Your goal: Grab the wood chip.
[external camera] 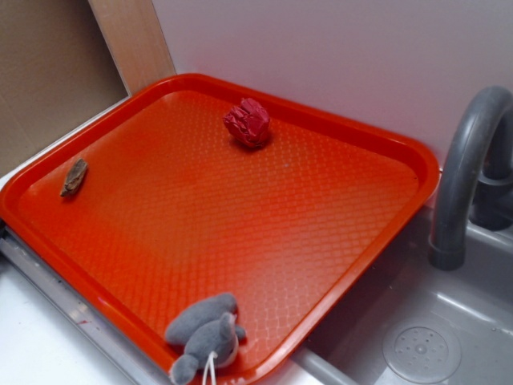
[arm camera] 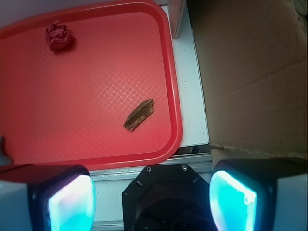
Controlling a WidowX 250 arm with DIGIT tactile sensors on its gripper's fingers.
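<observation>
The wood chip [external camera: 74, 177] is a small brown-grey sliver lying flat on the red tray [external camera: 337, 241] near its left rim. In the wrist view the wood chip [arm camera: 138, 114] lies near the tray's right rim [arm camera: 175, 110]. My gripper [arm camera: 151, 192] is open and empty, high above the tray's near edge; its two pads [arm camera: 71, 204] glow cyan at the bottom of the view, wide apart. The chip sits ahead of the gap between them. The gripper does not show in the exterior view.
A crumpled red paper ball [external camera: 248, 123] lies near the tray's far rim, also in the wrist view [arm camera: 58, 37]. A grey plush toy [external camera: 205, 329] lies on the near rim. A grey sink [external camera: 417, 345] with a faucet [external camera: 465, 168] is right. A cardboard wall [arm camera: 250, 72] stands beside the tray.
</observation>
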